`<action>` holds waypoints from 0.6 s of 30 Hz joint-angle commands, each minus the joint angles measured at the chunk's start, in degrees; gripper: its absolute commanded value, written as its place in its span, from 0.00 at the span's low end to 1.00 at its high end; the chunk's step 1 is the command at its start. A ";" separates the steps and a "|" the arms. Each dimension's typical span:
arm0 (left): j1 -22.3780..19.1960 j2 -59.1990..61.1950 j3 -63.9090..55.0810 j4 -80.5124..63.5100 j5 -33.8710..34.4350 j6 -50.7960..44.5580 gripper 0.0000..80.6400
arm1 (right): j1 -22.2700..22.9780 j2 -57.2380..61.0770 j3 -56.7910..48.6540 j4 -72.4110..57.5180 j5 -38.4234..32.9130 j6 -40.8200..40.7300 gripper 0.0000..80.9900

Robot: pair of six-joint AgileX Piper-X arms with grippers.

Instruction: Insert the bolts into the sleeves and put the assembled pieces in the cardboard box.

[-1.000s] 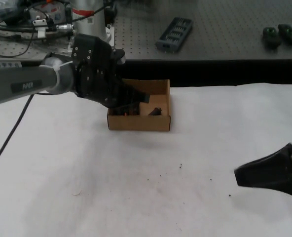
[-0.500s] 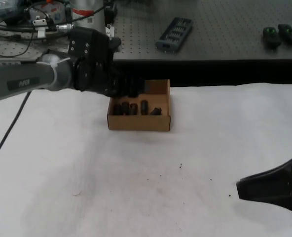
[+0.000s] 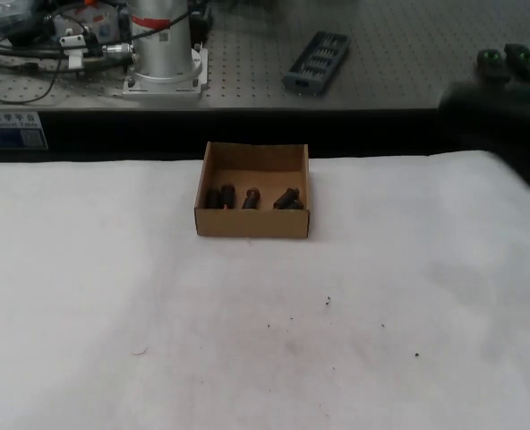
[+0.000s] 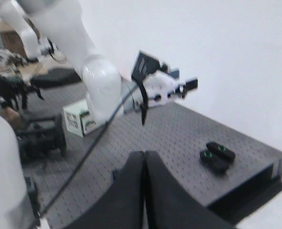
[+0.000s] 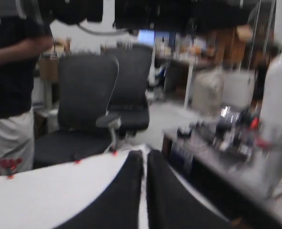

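Plainly, the cardboard box [image 3: 252, 222] sits on the white cloth [image 3: 247, 349], toward the cloth's far edge and about midway across. It is brown, with low walls and an open top, and its whole inside can be seen from the high view. Several dark pieces [image 3: 251, 197] lie in it in a row close to the near wall: two touching at the left, one in the middle, and two touching at the right. They are too small to tell bolt from sleeve. Behind the cloth runs a grey table with holes [image 3: 399, 54]. On it stand a metal post [image 3: 162, 40], a dark ridged block [image 3: 316, 58] and two black knobs [image 3: 508, 63] with green centres. A dark blurred form [image 3: 498, 112] hangs at the right side, well apart from the box, and it is my right gripper. The left gripper [image 4: 145, 157] has its two black fingers pressed together with nothing between them. Its wrist view also takes in the holed table, the same two knobs, a white robot arm [image 4: 100, 81] and a green and white carton [image 4: 76, 121]. The right gripper [image 5: 144, 155] is likewise clenched and empty, with just a thin line between its fingers. It points across the cloth toward an office chair [image 5: 100, 95] in the room.
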 commanded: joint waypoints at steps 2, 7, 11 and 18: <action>0.55 -7.96 3.14 -0.04 -1.48 1.72 0.01 | -0.02 -0.56 -0.19 -9.88 2.92 -0.17 0.05; 0.69 -19.69 15.83 -0.04 -1.48 1.72 0.01 | -0.02 -0.94 0.71 -9.68 3.57 -0.17 0.05; 0.69 -30.17 28.25 -3.12 -1.48 1.93 0.01 | -0.70 -3.39 1.95 -9.28 3.57 -0.17 0.05; 0.69 -45.23 47.29 -10.19 -1.96 0.77 0.01 | -6.41 -12.17 8.88 -0.59 3.57 -0.17 0.05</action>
